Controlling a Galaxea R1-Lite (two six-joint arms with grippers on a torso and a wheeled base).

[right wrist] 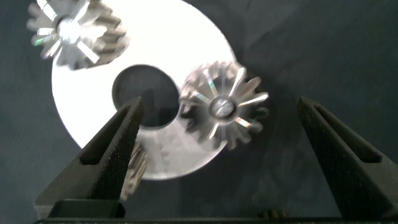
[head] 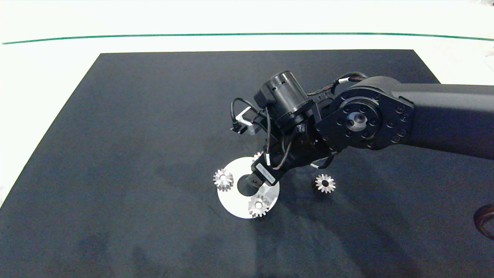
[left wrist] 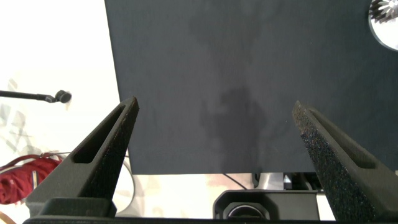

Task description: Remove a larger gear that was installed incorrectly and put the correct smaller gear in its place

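1. The right hand (right wrist: pixel 217 143) is hanging wide open over a round silver plate (head: pixel 235 206) on the black mat (head: pixel 135 154) of the bench.
2. The plate is lying flat, and it has a round hole (right wrist: pixel 140 93) in the middle.
3. In the right wrist view, a big gear (right wrist: pixel 224 109) is sitting at the plate's edge, between the two open fingers (right wrist: pixel 112 146); nothing is touching it.
4. In the head view, the arm is hiding most of this gear, so only a bit of it is showing.
5. Two small gears are also sitting on the plate's rim: one (head: pixel 223 179) on its left side, one (head: pixel 258 205) on its near side.
6. One more small gear (head: pixel 325 183) is lying alone on the mat, well apart from the plate, to its right.
7. The left hand (left wrist: pixel 214 137) is staying out of the head view, wide open and holding nothing, over a bare part of the mat near its edge.
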